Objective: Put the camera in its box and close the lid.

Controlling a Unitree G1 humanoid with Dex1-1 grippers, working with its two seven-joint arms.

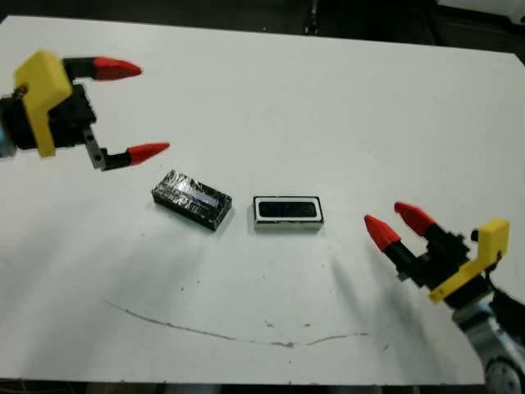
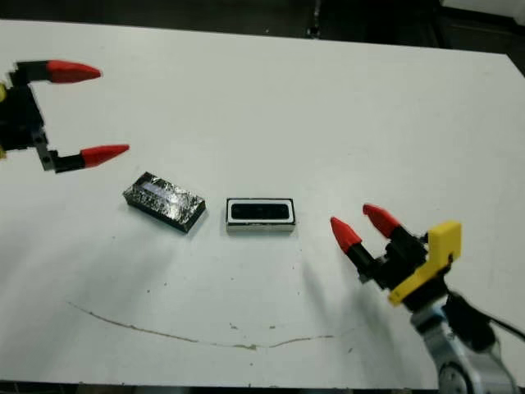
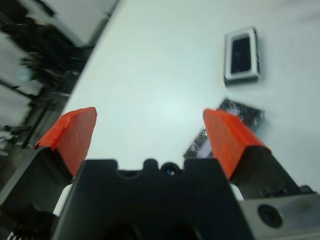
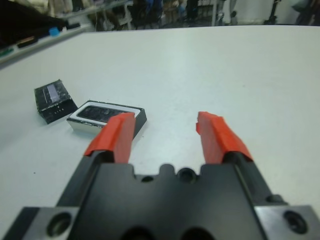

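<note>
Camera (image 1: 288,211) sits in the box (image 1: 288,223) mid-bench (image 1: 328,98). Lid (image 1: 192,199) lies just left of the box, apart from it, angled. Left gripper (image 1: 131,109) hangs behind-left of the lid; right gripper (image 1: 394,222) is right of the box, nearer the front edge.

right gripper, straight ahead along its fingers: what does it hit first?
Probably nothing, not even the box, camera already inside. The right gripper, open, points up-left past it over bare table. Depth is unclear; it might pass just beside the box's near end.
</note>
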